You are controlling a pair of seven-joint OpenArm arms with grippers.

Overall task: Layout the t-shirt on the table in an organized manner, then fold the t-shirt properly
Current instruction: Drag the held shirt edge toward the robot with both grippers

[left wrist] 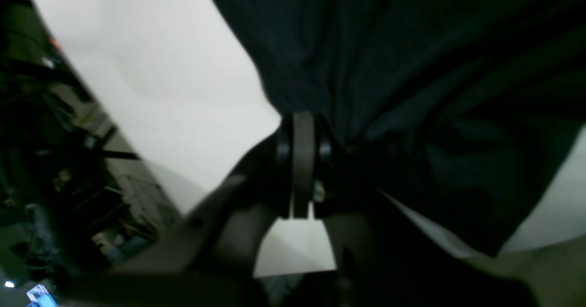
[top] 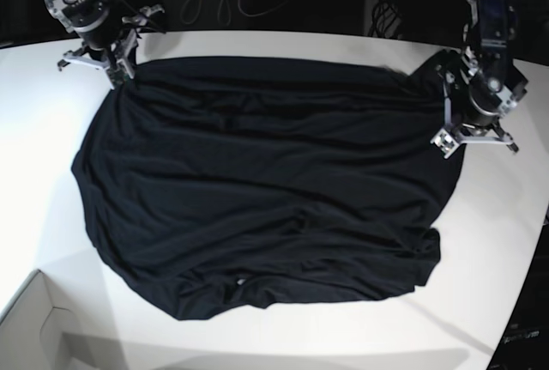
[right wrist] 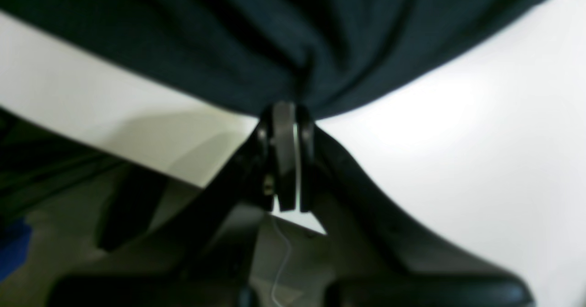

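**Two arms pin black shirt at its far corners**

Nearest the base camera, a pale cardboard box (top: 30,323) sits at the table's near-left corner, just short of the t-shirt (top: 257,181). Spread wide across the white table (top: 497,250), the garment lies mostly flat, though ripples run through its middle and its near hem curls unevenly.

At far left the right gripper (top: 116,74) is clamped onto the shirt's edge; its wrist view shows cloth bunched into a knot of folds exactly where the jaws meet. At right, the left gripper (top: 448,134) is likewise closed on the garment's border, fabric gathered against its fingers (left wrist: 302,160).

Soft, light and limp, the cloth looks likely to drape and wrinkle wherever it is lifted, and thin enough to slip from a shallow pinch. Hems, shoulders and sleeve ends appear the sensible holds, taken in pairs so tension can smooth the body before any fold.
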